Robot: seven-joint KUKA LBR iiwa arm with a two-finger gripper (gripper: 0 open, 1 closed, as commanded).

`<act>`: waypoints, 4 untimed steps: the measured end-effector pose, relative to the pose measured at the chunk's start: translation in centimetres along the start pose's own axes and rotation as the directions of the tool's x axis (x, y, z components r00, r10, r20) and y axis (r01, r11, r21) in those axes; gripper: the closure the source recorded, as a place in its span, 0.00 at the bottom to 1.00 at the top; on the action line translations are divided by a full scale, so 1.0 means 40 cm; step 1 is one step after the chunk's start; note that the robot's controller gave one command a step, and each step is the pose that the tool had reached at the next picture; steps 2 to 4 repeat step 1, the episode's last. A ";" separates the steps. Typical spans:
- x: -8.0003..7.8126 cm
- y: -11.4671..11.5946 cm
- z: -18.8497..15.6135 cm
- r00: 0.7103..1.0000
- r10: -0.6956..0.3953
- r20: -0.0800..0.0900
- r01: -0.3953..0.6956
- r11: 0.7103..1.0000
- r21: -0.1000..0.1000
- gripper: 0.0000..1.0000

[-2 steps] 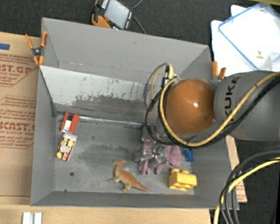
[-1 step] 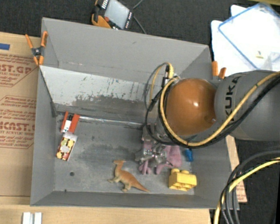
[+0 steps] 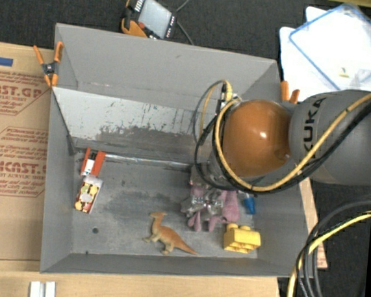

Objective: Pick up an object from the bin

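1. The grey bin (image 3: 63,165) is surrounding the gripper (image 3: 202,210), whose open or closed state is not showing.
2. An orange dinosaur (image 3: 169,236) is lying near its lower left.
3. A pink toy (image 3: 232,208) is lying just beneath it.
4. A yellow block (image 3: 242,238) is sitting near its lower right.

The pincer (image 3: 202,208) low over a pink heap (image 3: 233,208), beside a yellow block (image 3: 242,238) and an orange dinosaur (image 3: 167,236)
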State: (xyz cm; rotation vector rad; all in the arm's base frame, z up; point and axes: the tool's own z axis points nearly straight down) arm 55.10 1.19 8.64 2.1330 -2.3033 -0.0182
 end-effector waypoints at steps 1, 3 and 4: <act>-0.003 -0.002 -0.050 1.000 0.001 0.002 -0.001 1.000 0.004 1.00; -0.003 -0.002 -0.050 1.000 0.001 0.002 -0.001 1.000 0.004 1.00; -0.003 -0.002 -0.050 1.000 0.001 0.002 -0.001 1.000 0.004 1.00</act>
